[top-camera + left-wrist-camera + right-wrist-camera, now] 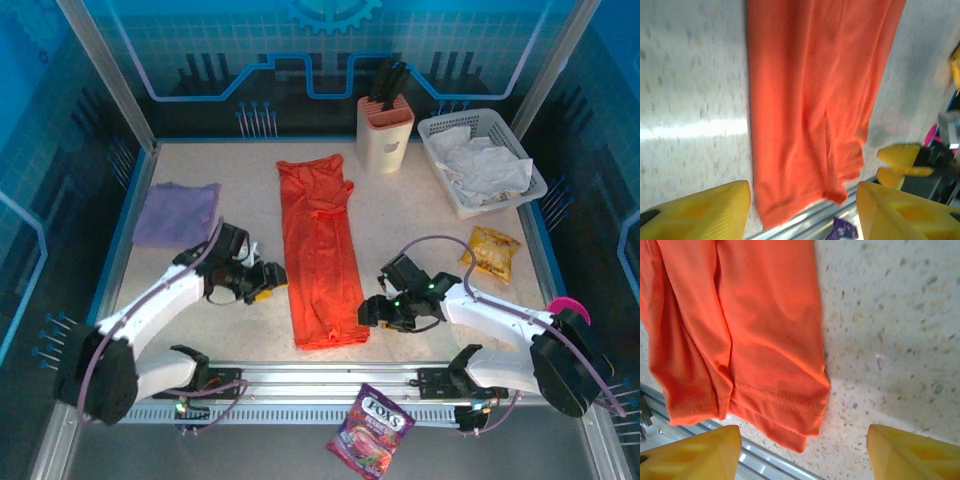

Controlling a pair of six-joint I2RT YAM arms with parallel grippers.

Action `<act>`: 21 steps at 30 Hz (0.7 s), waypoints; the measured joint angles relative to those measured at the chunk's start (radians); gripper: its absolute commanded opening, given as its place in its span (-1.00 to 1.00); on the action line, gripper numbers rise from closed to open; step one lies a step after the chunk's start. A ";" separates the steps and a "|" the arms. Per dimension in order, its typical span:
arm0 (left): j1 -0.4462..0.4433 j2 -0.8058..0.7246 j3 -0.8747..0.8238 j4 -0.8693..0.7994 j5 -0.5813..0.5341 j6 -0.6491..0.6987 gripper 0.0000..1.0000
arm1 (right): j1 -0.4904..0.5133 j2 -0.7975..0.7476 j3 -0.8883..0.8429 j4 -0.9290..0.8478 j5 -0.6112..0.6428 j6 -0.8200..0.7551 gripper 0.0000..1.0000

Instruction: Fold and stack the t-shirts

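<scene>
As left gripper (802,205) and right gripper (802,447) gape, orange t-shirt (320,250) between — flat

Pale speckled stone-look table (420,230). A bright orange-red cloth t-shirt (318,255), folded into a long strip, lies lengthwise between the left pincer (268,280) and the right pincer (368,312). A folded pale lavender cloth t-shirt (177,213) lies beyond and left of the left pincer. Just beyond the right pincer is a yellow foil snack bag (492,253); farther back stand a beige knife block (385,135) and a white plastic lattice basket (443,185)
</scene>
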 measured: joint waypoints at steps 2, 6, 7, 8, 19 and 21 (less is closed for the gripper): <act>-0.063 -0.079 -0.053 -0.001 -0.017 -0.049 0.16 | 0.007 -0.004 -0.014 0.002 -0.014 0.020 0.36; -0.194 -0.158 -0.156 0.017 -0.067 -0.165 0.10 | 0.021 -0.003 -0.044 0.028 -0.030 0.059 0.33; -0.223 -0.157 -0.174 0.024 -0.079 -0.203 0.09 | 0.025 -0.001 -0.049 0.037 -0.033 0.068 0.31; -0.256 -0.149 -0.190 0.032 -0.093 -0.240 0.09 | 0.030 0.004 -0.051 0.049 -0.037 0.077 0.29; -0.448 0.069 -0.217 0.219 -0.157 -0.454 0.06 | 0.079 0.068 -0.051 0.103 -0.017 0.144 0.07; -0.452 0.086 -0.212 0.224 -0.160 -0.477 0.05 | 0.079 0.072 -0.051 0.105 -0.013 0.154 0.05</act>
